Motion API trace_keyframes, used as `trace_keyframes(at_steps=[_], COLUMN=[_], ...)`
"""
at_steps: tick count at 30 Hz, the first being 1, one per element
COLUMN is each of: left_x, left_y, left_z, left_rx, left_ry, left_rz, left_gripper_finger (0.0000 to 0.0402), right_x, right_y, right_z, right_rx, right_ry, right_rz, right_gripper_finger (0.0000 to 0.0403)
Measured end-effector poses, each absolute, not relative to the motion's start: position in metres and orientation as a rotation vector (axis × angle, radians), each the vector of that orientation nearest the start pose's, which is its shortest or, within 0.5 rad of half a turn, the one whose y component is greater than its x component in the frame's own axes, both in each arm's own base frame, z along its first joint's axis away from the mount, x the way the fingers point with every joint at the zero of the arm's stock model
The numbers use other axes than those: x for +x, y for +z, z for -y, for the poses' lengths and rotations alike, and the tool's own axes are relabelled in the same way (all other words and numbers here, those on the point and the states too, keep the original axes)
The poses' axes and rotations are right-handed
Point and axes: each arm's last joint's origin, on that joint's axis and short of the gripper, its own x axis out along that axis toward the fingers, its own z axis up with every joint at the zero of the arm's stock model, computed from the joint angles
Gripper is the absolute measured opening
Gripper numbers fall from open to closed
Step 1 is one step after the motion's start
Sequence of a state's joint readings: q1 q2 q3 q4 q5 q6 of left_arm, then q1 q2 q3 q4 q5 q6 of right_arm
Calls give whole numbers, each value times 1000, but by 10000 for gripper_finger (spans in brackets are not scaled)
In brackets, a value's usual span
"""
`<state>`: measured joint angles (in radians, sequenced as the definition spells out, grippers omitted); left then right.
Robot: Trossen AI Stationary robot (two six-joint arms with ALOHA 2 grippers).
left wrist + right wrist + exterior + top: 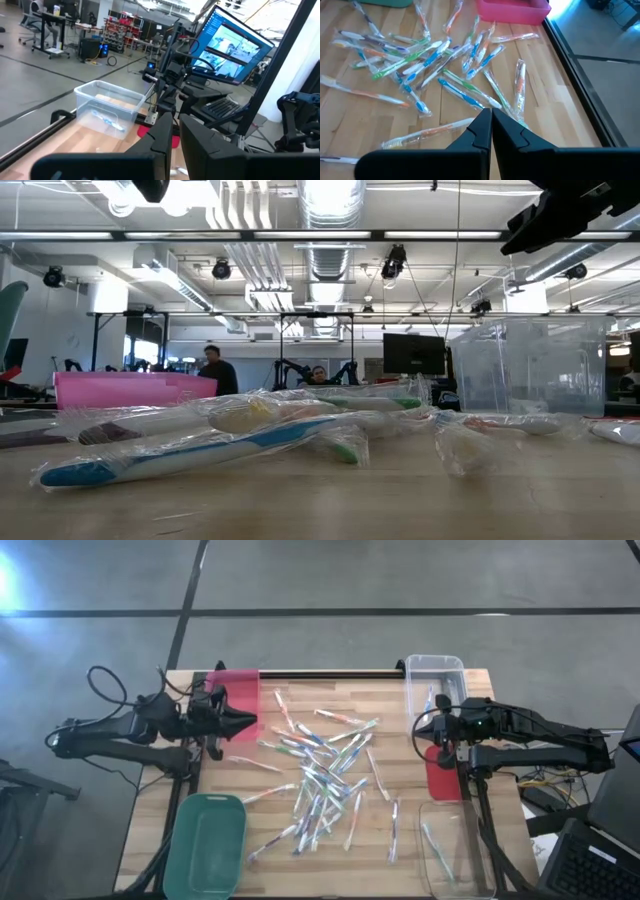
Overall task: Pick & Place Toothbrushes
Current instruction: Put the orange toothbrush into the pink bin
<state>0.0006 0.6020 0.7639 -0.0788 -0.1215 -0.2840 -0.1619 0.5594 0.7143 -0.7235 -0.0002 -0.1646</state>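
Observation:
Several wrapped toothbrushes [320,765] lie scattered flat on the middle of the wooden table, also in the right wrist view [420,55] and the low view [200,445]. My left gripper [252,722] hovers level above the table's left side, beside the pink bin [232,680]. Its fingers [176,145] stand almost together, with nothing between them. My right gripper [422,737] hangs shut above the table's right side, slanting down toward the pile [491,125], and touches nothing.
A green bin [205,840] stands at the near left. A clear bin [435,680] at the far right holds a toothbrush [107,120]. Another clear bin [455,855] sits at the near right, and a red bin [440,775] under my right arm. People sit in the room beyond.

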Motion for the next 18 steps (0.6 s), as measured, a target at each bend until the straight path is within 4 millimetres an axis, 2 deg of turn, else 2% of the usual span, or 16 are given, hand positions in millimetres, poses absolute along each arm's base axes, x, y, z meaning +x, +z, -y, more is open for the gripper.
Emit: trace_keyframes(at_steps=[9, 18], left_x=[135, 148], left_y=[357, 349], left_z=[-4, -4], left_rx=[-287, -269], left_ry=[112, 156], left_rz=[78, 6], left_gripper_finger=[39, 39], right_x=[109, 109], right_y=[289, 289], right_z=[18, 18], right_rx=[-114, -114], right_ry=[-110, -110], right_rz=[-579, -579], right_gripper_finger=[9, 9])
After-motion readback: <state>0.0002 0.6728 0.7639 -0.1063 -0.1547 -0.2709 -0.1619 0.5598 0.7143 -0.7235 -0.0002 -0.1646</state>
